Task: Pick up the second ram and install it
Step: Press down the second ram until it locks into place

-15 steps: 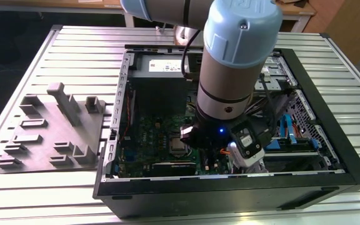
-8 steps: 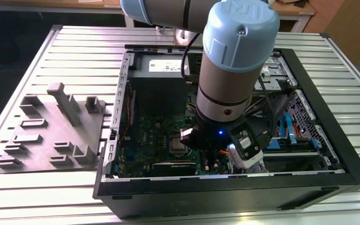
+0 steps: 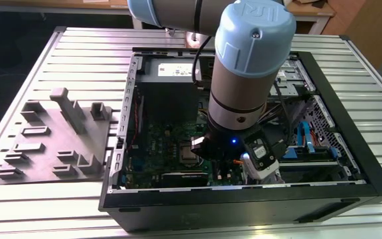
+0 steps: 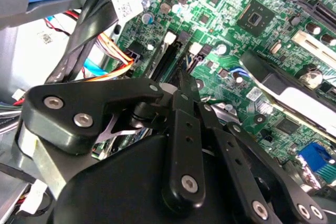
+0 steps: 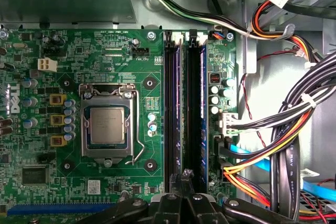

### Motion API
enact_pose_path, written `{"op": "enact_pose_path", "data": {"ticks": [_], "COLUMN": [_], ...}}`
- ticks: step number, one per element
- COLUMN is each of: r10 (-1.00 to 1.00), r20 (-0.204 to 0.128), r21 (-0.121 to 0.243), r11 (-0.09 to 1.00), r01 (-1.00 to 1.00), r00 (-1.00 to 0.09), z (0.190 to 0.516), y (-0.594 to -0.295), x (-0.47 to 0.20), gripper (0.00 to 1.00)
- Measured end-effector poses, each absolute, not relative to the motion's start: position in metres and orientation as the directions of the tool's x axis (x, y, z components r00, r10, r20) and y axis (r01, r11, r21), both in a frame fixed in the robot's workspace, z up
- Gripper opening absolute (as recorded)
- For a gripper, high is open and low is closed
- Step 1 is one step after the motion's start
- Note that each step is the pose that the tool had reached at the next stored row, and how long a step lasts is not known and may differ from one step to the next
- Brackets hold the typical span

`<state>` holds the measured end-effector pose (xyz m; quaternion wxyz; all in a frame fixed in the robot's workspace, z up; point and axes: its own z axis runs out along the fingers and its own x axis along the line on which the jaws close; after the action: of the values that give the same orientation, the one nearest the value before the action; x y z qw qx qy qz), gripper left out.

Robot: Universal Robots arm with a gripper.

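The gripper point(image 5: 184, 174) sits closest to the lens in both wrist views. Its black linkages crowd the foreground and its fingers are drawn fully together into a single point, with nothing visible between them.

A slatted metal table point(image 3: 350, 59) carries the open black computer case point(image 3: 244, 204). The arm point(image 3: 250, 64), grey with a pale blue cap, reaches down into the case. A grey plastic tray point(image 3: 51, 149) lies just beside the case, on the exterior view's left.

A green circuit board point(image 5: 105, 51) covers the floor of the case, with a processor socket point(image 5: 107, 124) on it and long black memory slots point(image 5: 195, 103) beside the socket.

The second ram point(image 5: 179, 103) seems to stand on edge in one of those slots inside the case. The closed fingertips are at one end of it, though I cannot tell if they touch it.
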<state>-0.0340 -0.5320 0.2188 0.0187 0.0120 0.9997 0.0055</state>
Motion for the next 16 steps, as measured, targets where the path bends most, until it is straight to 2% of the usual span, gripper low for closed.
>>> {"op": "enact_pose_path", "data": {"ticks": [16], "r10": [0.024], "r20": [-0.037], "r21": [0.011], "r11": [1.0], "r01": [0.024], "r00": [-0.999], "z": [0.2175], "y": [-0.532], "x": [-0.034], "gripper": [0.1]}}
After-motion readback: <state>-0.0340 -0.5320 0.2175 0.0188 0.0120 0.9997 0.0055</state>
